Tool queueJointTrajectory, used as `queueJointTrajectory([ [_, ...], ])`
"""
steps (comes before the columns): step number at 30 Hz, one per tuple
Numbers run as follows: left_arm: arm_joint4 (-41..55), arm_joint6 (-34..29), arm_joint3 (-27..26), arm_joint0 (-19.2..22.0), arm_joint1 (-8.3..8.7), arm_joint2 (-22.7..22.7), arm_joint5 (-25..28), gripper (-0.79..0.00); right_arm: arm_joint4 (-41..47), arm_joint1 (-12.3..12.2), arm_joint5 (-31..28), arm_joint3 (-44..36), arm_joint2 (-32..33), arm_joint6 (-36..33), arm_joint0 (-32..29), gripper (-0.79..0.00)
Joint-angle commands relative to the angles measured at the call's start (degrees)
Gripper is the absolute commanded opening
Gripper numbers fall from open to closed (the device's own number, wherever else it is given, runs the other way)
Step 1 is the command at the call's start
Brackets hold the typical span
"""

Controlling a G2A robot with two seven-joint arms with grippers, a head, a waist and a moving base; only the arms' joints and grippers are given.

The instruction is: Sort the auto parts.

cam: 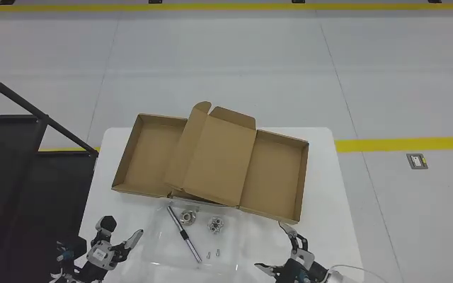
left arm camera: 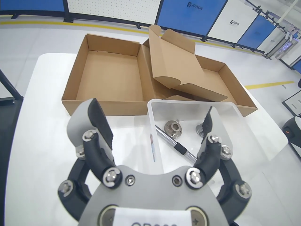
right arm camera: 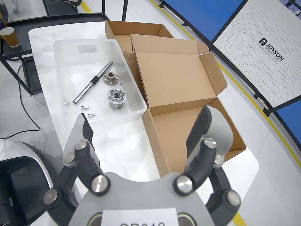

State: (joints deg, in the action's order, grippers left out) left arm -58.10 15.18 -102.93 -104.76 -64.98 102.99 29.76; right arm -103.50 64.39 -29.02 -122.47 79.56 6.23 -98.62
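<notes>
Judging by how things lie, the sorting has not begun: every part sits in the clear tray, low and centre in the top view, and the two bays of the cardboard box behind it look bare where the folded lid flaps do not cover them. In the tray, a steel shaft with a dark band lies diagonally. A flanged hub sits just beside the shaft's upper half, and a round machined coupling stands near it, apart from both. A few small screws are scattered by the shaft's lower end. The next move probably calls for one arm to drop over the tray wall and close on a single part. The shaft would want a grip across its width near the middle so it does not tip. The screws look like the hardest pick, being tiny and flat on the tray floor. The left gripper hangs at the lower left of the top view, over the white table by the tray's corner, its jaws spread wide with nothing between them and touching nothing. The right gripper hangs at the lower right, near the tray's end and the box's front wall, equally wide and empty.
</notes>
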Motion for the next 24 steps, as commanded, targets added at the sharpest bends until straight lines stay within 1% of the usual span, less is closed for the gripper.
queueJointTrajectory([
  [1,0.0,0.0,0.0,0.0,0.0,0.0,0.0,0.0,0.0,0.0,0.0,0.0,0.0,0.0,0.0,0.0],
  [4,0.0,0.0,0.0,0.0,0.0,0.0,0.0,0.0,-0.3,0.0,-0.1,-0.3,-0.4,0.6,0.3,0.0],
  [6,0.8,-0.8,-0.1,0.4,-0.05,-0.1,-0.5,0.0,-3.2,-0.1,-2.6,-0.1,-3.0,0.4,2.4,0.0],
  [7,0.9,-1.0,-0.1,0.5,-0.07,-0.1,-0.8,0.0,-4.4,0.0,-4.0,0.4,-4.8,-1.3,4.2,0.0],
  [9,0.8,-1.0,0.1,0.4,-0.09,0.1,-0.8,0.0,-5.4,0.5,-7.4,1.9,-9.5,-5.5,9.3,0.0],
  [11,0.1,-0.8,0.1,0.2,-0.12,0.2,-1.1,0.0,-5.9,1.3,-9.9,4.1,-15.1,-11.2,15.3,0.0],
  [14,-1.3,-0.1,0.1,0.1,-0.2,-0.1,-1.6,0.0,-4.4,3.4,-11.6,8.9,-23.5,-19.8,24.7,0.0],
  [17,-2.6,0.8,0.1,-0.1,-0.31,-0.5,-2.5,0.0,0.4,6.0,-11.1,15.2,-30.4,-27.2,33.4,0.0],
  [19,-2.7,0.9,0.1,-0.1,-0.33,-0.6,-2.6,0.0,7.0,7.6,-12.9,20.1,-33.5,-28.5,38.3,0.0],
  [20,-2.7,0.9,0.1,-0.1,-0.33,-0.6,-2.6,0.0,7.6,7.8,-12.8,20.9,-33.7,-29.2,39.1,0.0],
  [24,-2.7,0.9,0.1,-0.1,-0.33,-0.6,-2.6,0.0,7.6,7.8,-12.8,20.9,-33.7,-29.2,39.1,0.0],
])
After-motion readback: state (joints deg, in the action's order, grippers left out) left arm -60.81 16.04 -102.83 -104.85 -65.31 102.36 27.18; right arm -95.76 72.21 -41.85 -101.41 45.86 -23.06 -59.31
